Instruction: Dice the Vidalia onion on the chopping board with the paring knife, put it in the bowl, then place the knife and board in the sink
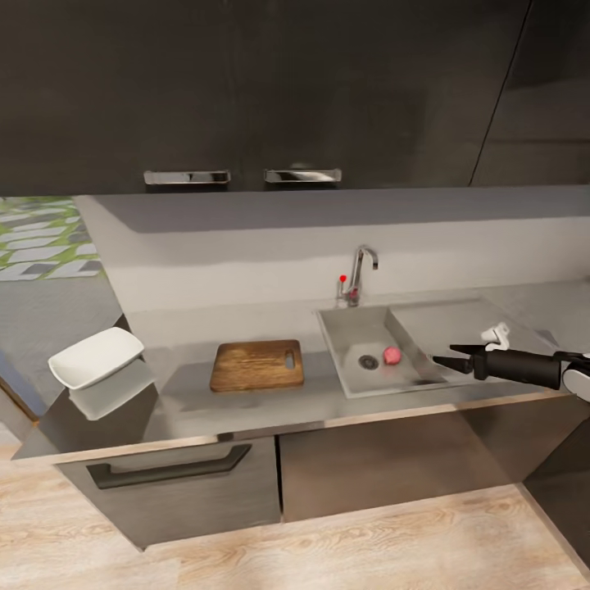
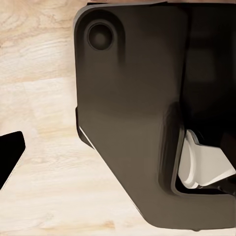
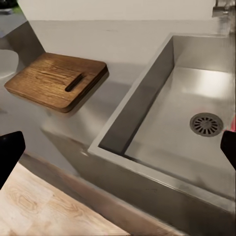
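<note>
A small pinkish-red onion [image 1: 392, 355] lies in the steel sink [image 1: 348, 381], beside the drain. The brown chopping board [image 1: 256, 365] lies flat on the grey countertop [image 1: 184, 397] just left of the basin, and it also shows in the right wrist view [image 3: 54, 81]. The white bowl [image 1: 96, 357] stands at the counter's left end. My right gripper [image 1: 451, 356] hovers open at the sink's right rim, pointing left toward the onion; in its wrist view [image 3: 118, 150] the basin [image 3: 167, 142] lies between its spread fingertips. The left gripper [image 2: 118, 147] faces my own dark body, above the floor. The paring knife is out of view.
A chrome tap [image 1: 359, 274] with a red dot stands behind the basin. A flat drainboard [image 1: 459, 324] extends to the right under my right arm. Dark wall cabinets [image 1: 246, 90] hang above, and dark cabinet fronts [image 1: 188, 483] sit below the counter. Pale wood floor [image 1: 328, 549] lies in front.
</note>
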Controlling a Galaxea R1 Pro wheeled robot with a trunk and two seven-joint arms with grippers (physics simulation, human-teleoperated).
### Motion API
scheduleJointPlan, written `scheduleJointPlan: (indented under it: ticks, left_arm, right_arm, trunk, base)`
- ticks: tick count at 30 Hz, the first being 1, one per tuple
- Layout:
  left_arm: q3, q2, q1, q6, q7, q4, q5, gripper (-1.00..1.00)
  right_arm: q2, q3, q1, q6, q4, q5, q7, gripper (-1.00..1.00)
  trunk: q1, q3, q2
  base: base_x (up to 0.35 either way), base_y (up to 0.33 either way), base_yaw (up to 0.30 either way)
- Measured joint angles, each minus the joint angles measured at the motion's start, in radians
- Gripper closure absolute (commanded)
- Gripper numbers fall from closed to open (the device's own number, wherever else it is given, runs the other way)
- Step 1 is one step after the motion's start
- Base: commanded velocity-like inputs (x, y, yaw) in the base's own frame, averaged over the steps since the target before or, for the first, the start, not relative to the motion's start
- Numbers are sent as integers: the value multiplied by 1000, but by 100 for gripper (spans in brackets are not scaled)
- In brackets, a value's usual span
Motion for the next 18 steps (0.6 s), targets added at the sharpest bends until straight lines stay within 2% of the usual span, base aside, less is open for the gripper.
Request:
scheduleJointPlan:
  ticks: [6,10,18]
  left_arm:
    - [-1,0,0,0,0,0,0,-100]
    - [-1,0,0,0,0,0,0,-100]
    - [-1,-1,0,0,0,1,0,-100]
  right_arm:
    - [2,1,0,0,0,0,0,-100]
    - [3,1,0,0,0,0,0,-100]
    - [4,2,-1,-1,0,0,0,-100]
  trunk:
    - [0,0,0]
    - [0,0,0]
    - [0,0,0]
  base:
    - [11,0,-247]
    - [158,-25,-197]
    - [267,-148,-41]
